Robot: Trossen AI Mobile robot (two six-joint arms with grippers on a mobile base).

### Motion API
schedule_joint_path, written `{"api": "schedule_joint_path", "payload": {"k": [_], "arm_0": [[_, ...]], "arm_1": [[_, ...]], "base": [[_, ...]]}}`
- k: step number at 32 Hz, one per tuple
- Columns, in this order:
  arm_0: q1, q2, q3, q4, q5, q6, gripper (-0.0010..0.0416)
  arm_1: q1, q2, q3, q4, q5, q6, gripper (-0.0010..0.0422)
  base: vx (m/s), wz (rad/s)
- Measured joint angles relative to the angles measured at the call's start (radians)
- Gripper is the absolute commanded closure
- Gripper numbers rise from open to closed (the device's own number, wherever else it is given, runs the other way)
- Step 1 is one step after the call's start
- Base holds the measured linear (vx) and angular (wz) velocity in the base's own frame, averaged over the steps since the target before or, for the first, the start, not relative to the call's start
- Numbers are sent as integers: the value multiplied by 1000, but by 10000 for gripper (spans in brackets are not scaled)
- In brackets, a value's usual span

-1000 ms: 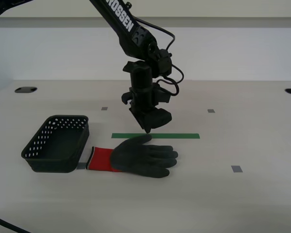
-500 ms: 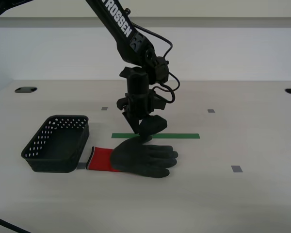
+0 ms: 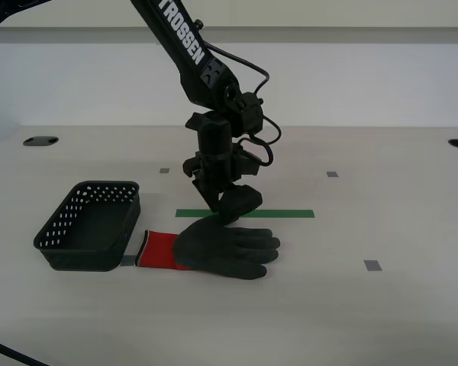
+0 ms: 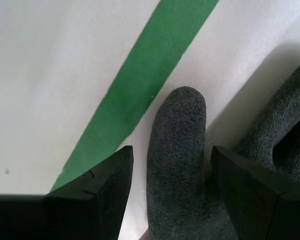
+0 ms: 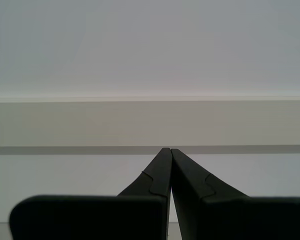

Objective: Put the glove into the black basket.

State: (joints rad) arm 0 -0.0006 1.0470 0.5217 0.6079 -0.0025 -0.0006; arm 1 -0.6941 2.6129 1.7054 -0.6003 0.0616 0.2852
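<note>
The glove [image 3: 227, 247], dark grey with a red cuff [image 3: 159, 250], lies flat on the table, cuff toward the black basket [image 3: 82, 258] at the exterior view's left. The basket is empty. My second gripper [image 3: 224, 217] hangs from the arm straight above the glove's thumb, almost touching it. In the second wrist view my second gripper [image 4: 170, 152] is open, with the thumb of the glove [image 4: 178, 117] between the jaws. My first gripper [image 5: 169, 150] is shut and empty, facing a wall; it is not visible in the exterior view.
A green tape strip [image 3: 286, 213] lies on the table just behind the glove and shows in the second wrist view [image 4: 155, 75]. Small grey tape marks [image 3: 372, 265] dot the table. Dark holes [image 3: 40, 141] sit at the table's far corners. A cable [image 3: 8, 352] crosses the near corner.
My second gripper has come down and a little toward the exterior view's left, ending with its open jaws on either side of the glove's thumb. The glove and basket have not moved.
</note>
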Motion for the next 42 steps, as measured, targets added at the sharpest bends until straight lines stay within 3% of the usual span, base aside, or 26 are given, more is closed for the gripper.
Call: {"api": "schedule_joint_path", "payload": {"k": [7, 13, 16, 21, 24, 31, 42], "arm_0": [[0, 0, 0, 0, 0, 0, 405], [0, 0, 0, 0, 0, 0, 405], [1, 0, 0, 0, 0, 0, 405], [1, 0, 0, 0, 0, 0, 405], [1, 0, 0, 0, 0, 0, 405], [0, 0, 0, 0, 0, 0, 405], [0, 0, 0, -19, 0, 0, 405]], "arm_1": [[0, 1, -23, 29, 0, -2, 201], [0, 1, -43, 57, 0, -4, 252], [0, 1, -45, 74, 0, -5, 296], [0, 0, -56, 79, 0, -15, 417], [0, 0, -66, 83, 0, -16, 413], [1, -11, -18, -21, 0, -72, 414], [16, -237, -16, -105, 1, -112, 414]], "base": [[0, 0], [0, 0], [0, 0], [0, 0], [0, 0], [0, 0], [0, 0]]}}
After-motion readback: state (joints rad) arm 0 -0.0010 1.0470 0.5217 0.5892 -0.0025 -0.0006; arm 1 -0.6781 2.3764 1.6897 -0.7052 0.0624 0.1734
